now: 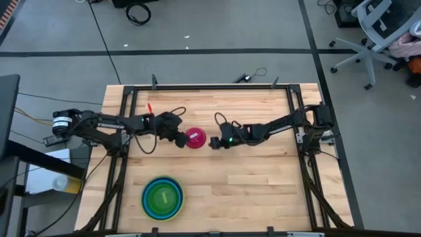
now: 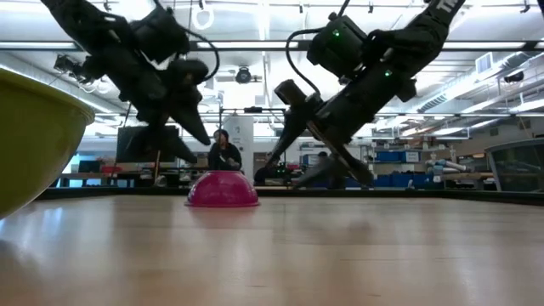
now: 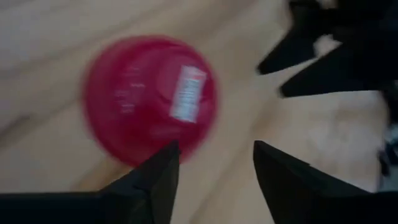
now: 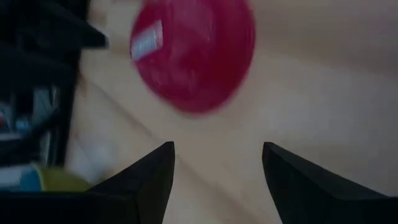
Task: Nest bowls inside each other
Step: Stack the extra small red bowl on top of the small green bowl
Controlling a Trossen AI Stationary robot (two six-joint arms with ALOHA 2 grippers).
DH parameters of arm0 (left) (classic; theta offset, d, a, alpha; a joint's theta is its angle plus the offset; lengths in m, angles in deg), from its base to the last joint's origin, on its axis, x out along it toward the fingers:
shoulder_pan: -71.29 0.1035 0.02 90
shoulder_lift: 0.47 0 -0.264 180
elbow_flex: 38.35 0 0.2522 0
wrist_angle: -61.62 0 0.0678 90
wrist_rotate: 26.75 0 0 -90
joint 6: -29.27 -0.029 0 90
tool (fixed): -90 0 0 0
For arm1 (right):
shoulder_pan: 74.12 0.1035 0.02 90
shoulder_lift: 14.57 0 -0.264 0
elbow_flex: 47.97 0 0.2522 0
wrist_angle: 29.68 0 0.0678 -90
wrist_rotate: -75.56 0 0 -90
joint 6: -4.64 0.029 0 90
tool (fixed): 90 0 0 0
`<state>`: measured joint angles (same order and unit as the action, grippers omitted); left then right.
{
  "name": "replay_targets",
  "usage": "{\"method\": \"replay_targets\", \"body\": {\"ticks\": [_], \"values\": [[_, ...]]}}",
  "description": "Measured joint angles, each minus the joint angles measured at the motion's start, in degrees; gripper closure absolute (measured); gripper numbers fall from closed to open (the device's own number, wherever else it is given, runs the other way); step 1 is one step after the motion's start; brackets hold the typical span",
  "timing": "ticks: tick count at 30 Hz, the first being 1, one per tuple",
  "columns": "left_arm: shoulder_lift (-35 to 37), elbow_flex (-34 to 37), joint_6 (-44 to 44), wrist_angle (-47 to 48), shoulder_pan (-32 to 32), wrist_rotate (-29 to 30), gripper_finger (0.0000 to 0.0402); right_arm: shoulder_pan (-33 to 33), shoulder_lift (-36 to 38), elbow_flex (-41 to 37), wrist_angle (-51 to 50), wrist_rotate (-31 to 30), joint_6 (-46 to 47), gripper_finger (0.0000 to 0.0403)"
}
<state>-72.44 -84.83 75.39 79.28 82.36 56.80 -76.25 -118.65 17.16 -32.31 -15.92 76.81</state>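
Note:
A magenta-pink bowl (image 1: pixel 195 137) lies upside down with its rim on the wooden table; in the low view this bowl (image 2: pixel 223 189) shows as a dome. A white label is stuck on its upturned bottom (image 3: pixel 186 93). My left gripper (image 1: pixel 180 139) stands open just to its left, slanting down, and the bowl (image 3: pixel 149 99) lies just ahead of its fingers (image 3: pixel 214 152). My right gripper (image 1: pixel 214 143) stands open just to its right, also slanting down, with the bowl (image 4: pixel 193 53) ahead of it. The other bowls, a yellow-green one (image 1: pixel 162 197) with a blue one and a bright green one (image 1: pixel 162 197) inside, sit nested at the near left.
The nested stack's yellow-green wall (image 2: pixel 34 136) fills the low view's left edge. Black frame rails (image 1: pixel 210 86) run along the table's edges. Loose black cables (image 1: pixel 172 113) trail from both arms over the far half of the table. Bare wood (image 1: pixel 263 191) lies at the near right.

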Motion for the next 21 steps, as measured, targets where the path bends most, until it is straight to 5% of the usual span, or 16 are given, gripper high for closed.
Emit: {"method": "replay_targets", "body": {"ticks": [10, 21], "values": [[-6.03, 0.07, -0.42, 0.94, 7.15, -1.11, 0.0073, -5.87, -5.05, 1.45, 0.42, 3.39, -1.81, 0.0156], [-14.93, 0.12, -1.50, -7.85, 7.10, -10.17, 0.0060, -6.01, -10.65, 10.00, -2.68, 6.29, -0.73, 0.0156]]}}
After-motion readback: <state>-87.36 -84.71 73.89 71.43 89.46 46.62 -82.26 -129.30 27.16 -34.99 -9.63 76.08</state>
